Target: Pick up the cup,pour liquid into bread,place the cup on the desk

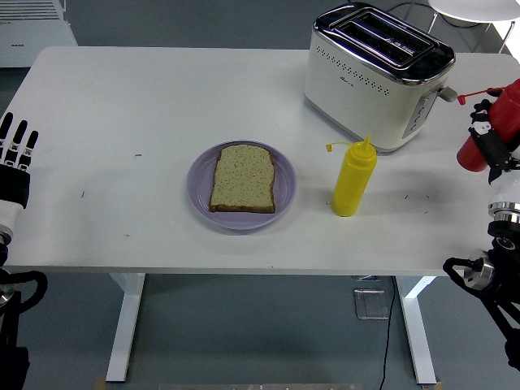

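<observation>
A slice of bread [243, 178] lies flat on a purple plate [199, 175] in the middle of the table. The cup is the red squeeze bottle in my right hand. A yellow squeeze bottle [353, 179] stands upright to the plate's right. At the table's right edge my right hand [490, 143] is shut on a red squeeze bottle [509, 108], tilted, well right of the bread. My left hand [15, 159] hovers at the left edge with straight fingers, holding nothing.
A white and chrome toaster [375, 75] stands at the back right, just behind the yellow bottle. The white table [130, 106] shows a few small dark marks. A white round thing [475, 8] is behind the table at top right.
</observation>
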